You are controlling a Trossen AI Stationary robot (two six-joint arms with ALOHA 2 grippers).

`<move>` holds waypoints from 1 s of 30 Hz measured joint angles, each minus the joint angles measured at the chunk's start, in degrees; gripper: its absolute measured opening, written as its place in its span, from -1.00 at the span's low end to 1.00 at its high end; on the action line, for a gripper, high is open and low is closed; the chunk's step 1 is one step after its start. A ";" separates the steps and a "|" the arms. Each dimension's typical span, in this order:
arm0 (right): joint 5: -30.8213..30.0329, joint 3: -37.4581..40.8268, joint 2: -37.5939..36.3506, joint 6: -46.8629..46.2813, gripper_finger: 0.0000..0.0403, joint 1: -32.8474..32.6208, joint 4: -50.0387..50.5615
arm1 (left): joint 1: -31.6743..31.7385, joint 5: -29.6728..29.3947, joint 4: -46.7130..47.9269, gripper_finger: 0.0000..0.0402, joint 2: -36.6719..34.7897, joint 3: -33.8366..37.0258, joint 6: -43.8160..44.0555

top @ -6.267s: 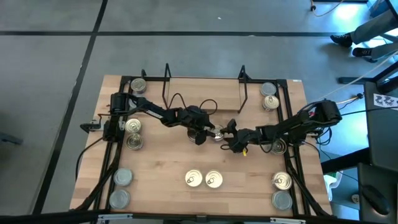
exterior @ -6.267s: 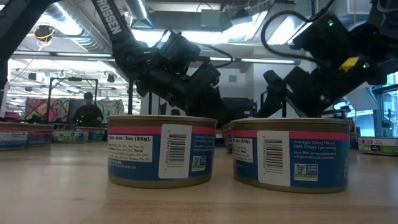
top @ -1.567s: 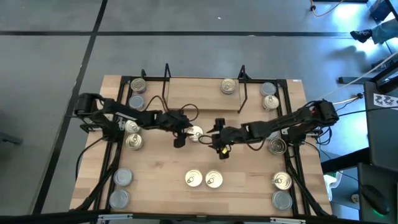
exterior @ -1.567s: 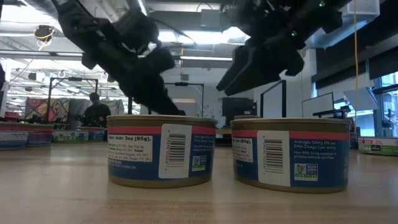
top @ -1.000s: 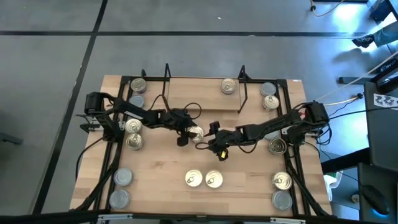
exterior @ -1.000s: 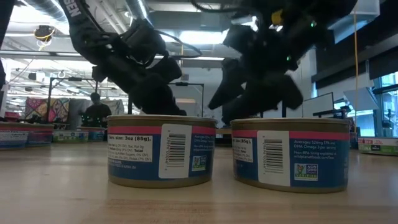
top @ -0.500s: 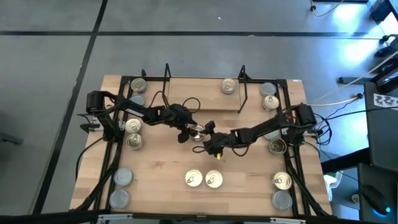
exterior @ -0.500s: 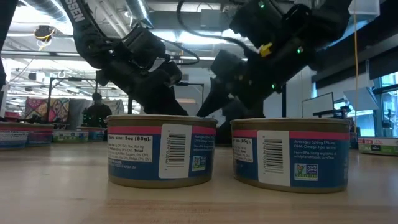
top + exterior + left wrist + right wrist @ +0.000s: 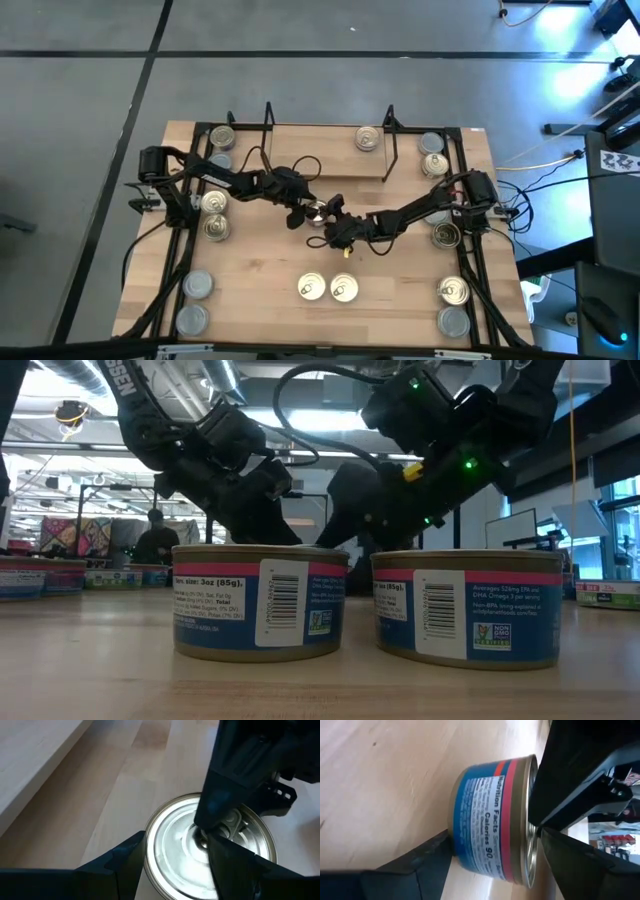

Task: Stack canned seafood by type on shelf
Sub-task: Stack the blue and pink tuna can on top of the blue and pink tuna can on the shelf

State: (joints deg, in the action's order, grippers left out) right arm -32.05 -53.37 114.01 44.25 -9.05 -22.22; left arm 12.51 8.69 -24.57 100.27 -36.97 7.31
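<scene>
Both pincers, left (image 9: 303, 212) and right (image 9: 332, 222), straddle one can (image 9: 317, 211), its top largely hidden.

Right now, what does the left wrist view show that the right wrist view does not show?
Only the left wrist view shows the can's pale pull-tab top and the edge of the shelf board. Only the right wrist view shows the can's blue and red label. Both show the same can on the table, between that arm's own fingers, with the other gripper close by.
</scene>
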 joint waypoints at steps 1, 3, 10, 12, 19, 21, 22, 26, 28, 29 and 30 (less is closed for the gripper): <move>0.06 -0.34 0.24 -0.01 0.47 0.11 -0.16 | 0.02 0.03 0.01 0.06 -0.01 0.00 0.01; 0.06 -1.13 0.37 -0.24 0.46 0.59 0.09 | 0.05 0.06 0.01 0.06 -0.01 0.03 0.09; -0.68 -1.86 0.50 -1.02 0.03 0.71 1.08 | 0.13 -0.29 0.08 0.06 -0.14 0.11 0.56; -1.09 -1.92 0.50 -2.19 0.01 0.65 1.83 | 0.13 -0.57 0.05 0.06 -0.14 0.09 0.58; -3.03 -2.11 -1.14 -3.52 0.01 -1.71 6.37 | -0.16 -0.43 -0.17 0.06 -1.52 0.04 2.22; -3.36 -2.02 -2.56 -3.56 0.00 -3.44 8.42 | -0.57 -0.04 0.84 0.06 -2.80 0.22 2.69; -3.70 -1.99 -3.65 -3.73 -0.01 -4.34 10.14 | -0.78 0.12 1.87 0.06 -3.73 0.28 2.58; -4.86 -1.83 -7.84 -5.70 -0.01 -7.73 15.96 | -2.20 -1.57 3.01 0.06 -7.25 0.39 -0.22; -5.91 -1.87 -10.30 -7.14 -0.01 -9.10 19.21 | -2.70 -3.71 4.62 0.06 -9.09 0.17 -0.85; -6.84 -1.88 -11.36 -7.96 -0.01 -9.61 20.53 | -3.04 -4.51 6.05 0.06 -9.82 0.20 -1.09; -7.91 -1.89 -12.63 -8.33 -0.01 -10.15 21.99 | -3.41 -5.45 7.17 0.06 -10.55 0.20 -1.35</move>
State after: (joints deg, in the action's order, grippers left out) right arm -39.96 -55.27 101.39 35.92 -19.21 -0.23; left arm 9.10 3.24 -17.40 89.73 -36.77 5.95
